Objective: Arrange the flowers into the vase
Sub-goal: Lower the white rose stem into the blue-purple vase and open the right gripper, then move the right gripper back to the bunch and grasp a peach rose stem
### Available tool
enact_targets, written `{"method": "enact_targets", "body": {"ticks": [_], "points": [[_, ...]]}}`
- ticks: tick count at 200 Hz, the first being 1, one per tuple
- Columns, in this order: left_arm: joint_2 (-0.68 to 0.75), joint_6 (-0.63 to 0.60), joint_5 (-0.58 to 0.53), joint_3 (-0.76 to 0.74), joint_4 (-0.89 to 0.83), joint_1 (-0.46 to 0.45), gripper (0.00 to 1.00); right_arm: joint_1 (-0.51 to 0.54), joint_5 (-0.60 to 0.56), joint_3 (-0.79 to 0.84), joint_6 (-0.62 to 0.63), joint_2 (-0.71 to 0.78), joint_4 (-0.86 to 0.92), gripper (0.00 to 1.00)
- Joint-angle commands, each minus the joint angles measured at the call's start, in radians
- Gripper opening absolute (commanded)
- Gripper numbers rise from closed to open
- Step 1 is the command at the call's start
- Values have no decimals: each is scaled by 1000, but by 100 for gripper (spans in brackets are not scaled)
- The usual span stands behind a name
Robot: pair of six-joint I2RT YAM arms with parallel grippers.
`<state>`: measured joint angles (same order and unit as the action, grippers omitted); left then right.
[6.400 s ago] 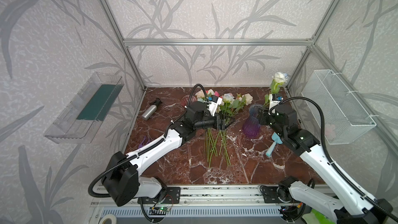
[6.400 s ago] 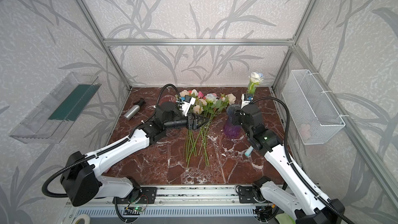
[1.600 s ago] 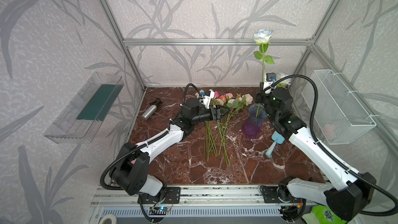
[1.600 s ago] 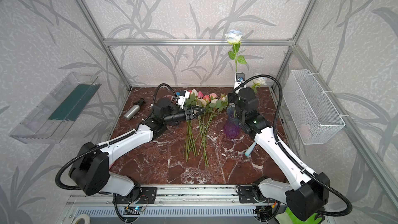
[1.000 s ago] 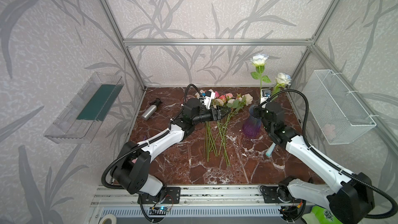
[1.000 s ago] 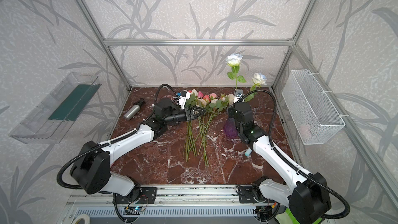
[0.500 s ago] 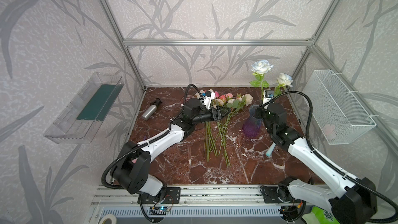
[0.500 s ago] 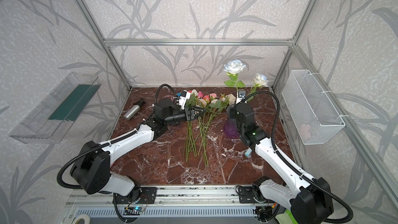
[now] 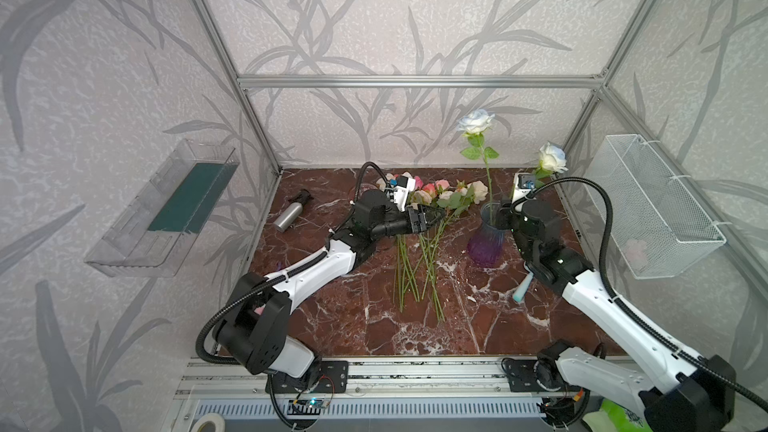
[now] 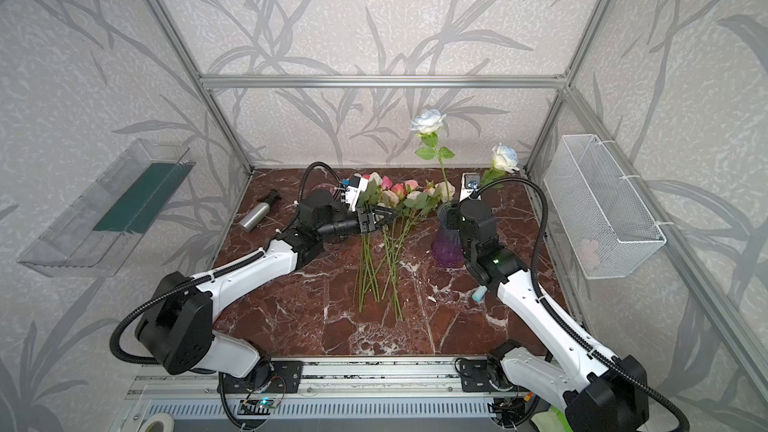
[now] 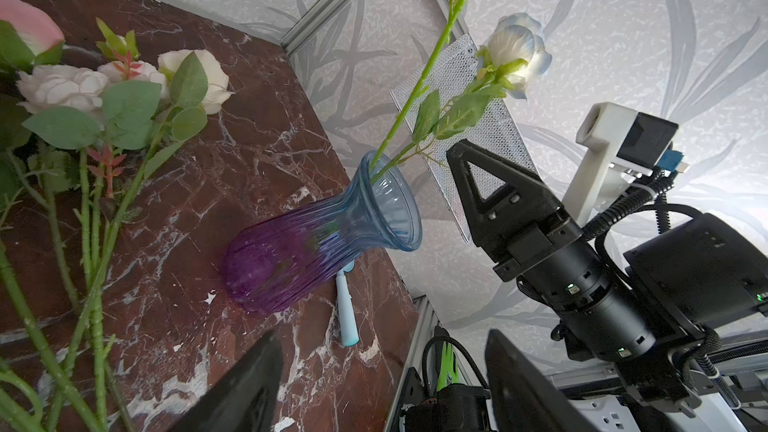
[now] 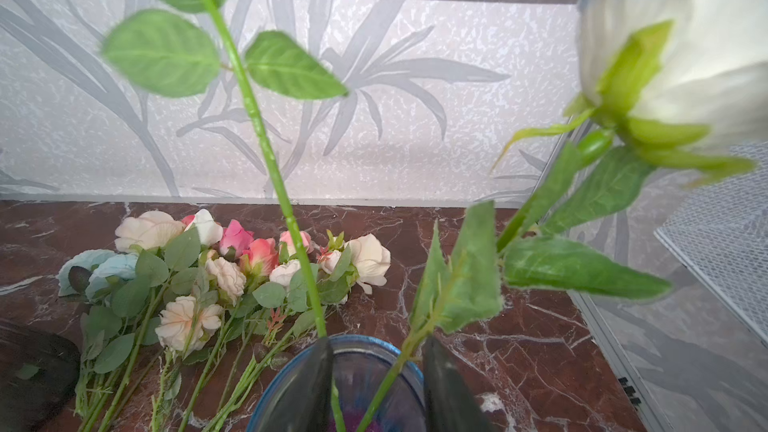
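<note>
Two pale roses [image 9: 476,121] in one vase [image 9: 484,243]; left gripper [image 10: 387,216], right gripper [image 12: 376,344]: fingers apart.

I work in a robot test cell dressed up as a room, not in a real home. An aluminium frame [image 9: 415,81] holds panels of leaf-patterned wallpaper [image 9: 374,14] around a marble-look tabletop [image 9: 365,326], where flowers [image 9: 436,197] and a glass vase [image 9: 484,243] sit. At six o'clock my left arm [image 9: 316,272] and right arm [image 9: 602,305] stand on a metal rail [image 9: 415,376], with bare wiring and a small circuit board [image 9: 309,403] below it. A wire basket [image 9: 652,205] hangs at three o'clock and a clear plastic tray [image 9: 137,251] at nine o'clock.
</note>
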<state>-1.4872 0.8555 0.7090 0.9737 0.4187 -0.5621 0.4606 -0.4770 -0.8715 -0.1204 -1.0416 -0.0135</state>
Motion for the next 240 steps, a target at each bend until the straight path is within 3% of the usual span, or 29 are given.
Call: {"method": "enact_targets", "body": {"ticks": [1, 30, 69, 95, 112, 150, 173, 204, 240], "points": [[1, -18, 11, 21, -7, -5, 78, 16, -7, -35, -14, 42, 22, 38], [11, -46, -4, 27, -44, -4, 78, 90, -47, -40, -34, 76, 57, 38], [56, -130, -91, 40, -155, -3, 77, 266, -139, -46, -120, 96, 112, 37], [123, -219, -293, 47, -306, 6, 77, 423, -230, -66, -177, 33, 150, 35], [184, -255, -450, 27, -354, 18, 76, 475, -211, -96, -231, -56, 196, 34], [351, -299, -798, -52, -373, 35, 75, 494, -115, -178, -325, -288, 275, 25], [421, -293, -933, -93, -364, 58, 74, 496, -68, -243, -350, -405, 311, 24], [473, -228, -991, -147, -325, 125, 73, 495, 5, -320, -391, -538, 336, 24], [466, -161, -941, -162, -306, 196, 71, 495, 42, -377, -449, -681, 348, 28]]}}
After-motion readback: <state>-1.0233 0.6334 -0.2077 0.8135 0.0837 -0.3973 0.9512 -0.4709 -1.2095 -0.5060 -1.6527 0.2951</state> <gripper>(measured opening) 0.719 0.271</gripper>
